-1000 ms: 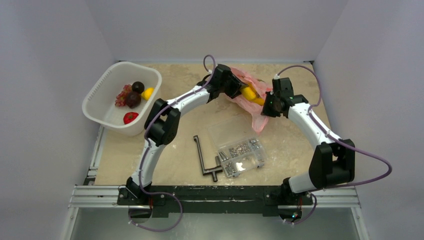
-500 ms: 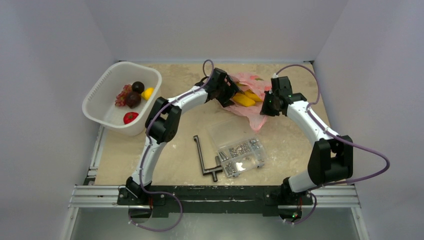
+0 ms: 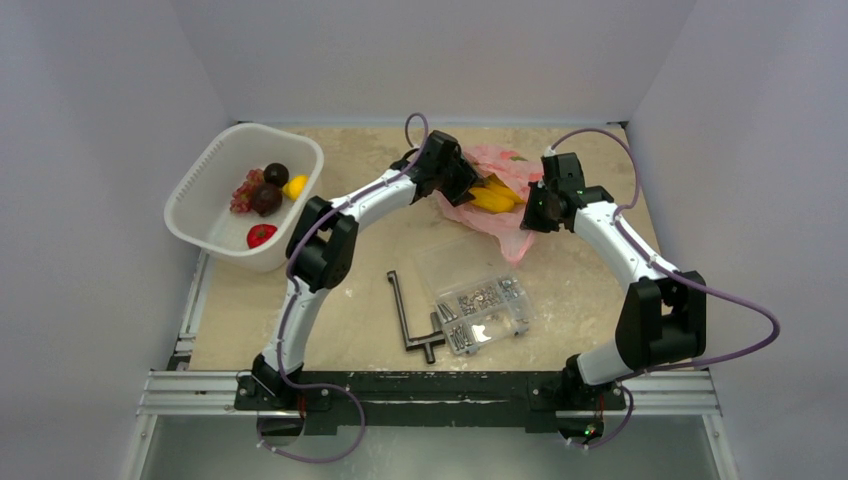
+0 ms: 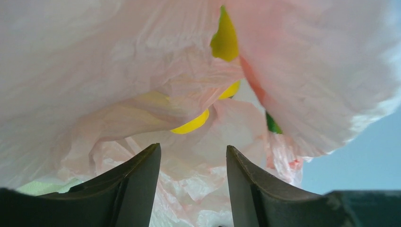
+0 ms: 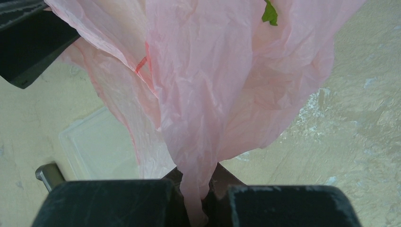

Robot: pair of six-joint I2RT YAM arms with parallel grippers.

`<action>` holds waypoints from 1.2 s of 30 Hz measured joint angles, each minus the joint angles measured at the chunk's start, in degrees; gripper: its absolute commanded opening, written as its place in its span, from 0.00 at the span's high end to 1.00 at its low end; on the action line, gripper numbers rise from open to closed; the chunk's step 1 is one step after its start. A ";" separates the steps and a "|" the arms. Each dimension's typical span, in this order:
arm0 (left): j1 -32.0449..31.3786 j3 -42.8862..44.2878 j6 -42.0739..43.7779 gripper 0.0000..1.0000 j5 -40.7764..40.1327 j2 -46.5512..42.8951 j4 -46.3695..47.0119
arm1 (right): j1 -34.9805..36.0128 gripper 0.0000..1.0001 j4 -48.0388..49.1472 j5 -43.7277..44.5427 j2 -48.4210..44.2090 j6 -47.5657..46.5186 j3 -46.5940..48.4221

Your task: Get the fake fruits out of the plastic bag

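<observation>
The pink plastic bag (image 3: 510,222) lies at the back middle of the table, with a yellow banana (image 3: 492,196) showing in its mouth. My left gripper (image 3: 462,182) is open at the bag's left side. In the left wrist view its fingers (image 4: 142,175) stand apart against crinkled bag film (image 4: 118,71), with yellow fruit (image 4: 191,125) and a green bit (image 4: 271,124) just beyond. My right gripper (image 3: 535,210) is shut on a fold of the bag (image 5: 203,94) and holds it up. The white basket (image 3: 200,170) holds a lemon (image 3: 296,186), dark purple pieces (image 3: 266,198) and a red piece (image 3: 261,235).
A clear compartment box (image 3: 487,305) with screws and bolts stands in front of the bag, its lid (image 3: 452,258) open toward the bag. A black metal crank tool (image 3: 410,318) lies left of it. Walls close in on three sides.
My left gripper has moved a little toward the front. The bag has sunk lower and the banana now lies flatter in its mouth. My right gripper has hardly moved.
</observation>
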 measured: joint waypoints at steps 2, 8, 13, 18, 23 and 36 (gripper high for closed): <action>-0.83 0.00 -0.85 0.48 -1.29 0.02 -0.81 | 0.00 1.00 0.00 -0.02 0.00 -0.02 0.00; -3.23 0.83 -3.80 0.48 -4.90 1.27 -2.10 | 0.00 1.00 0.00 -0.04 0.00 -0.02 0.00; -3.48 2.10 -4.63 0.46 -7.82 3.61 -2.58 | 0.00 1.00 0.00 -0.04 0.00 -0.04 0.00; -3.15 3.93 -6.34 0.42 -9.75 5.70 -2.93 | 0.00 1.00 -0.02 -0.07 0.00 -0.07 0.00; -3.02 7.41 -8.63 0.42 -10.60 8.66 -3.58 | 0.00 1.00 -0.02 -0.11 0.02 -0.11 0.09; -2.91 12.55 -10.16 0.77 -12.04 12.74 -5.14 | 0.00 1.00 -0.15 -0.09 1.57 -0.61 1.38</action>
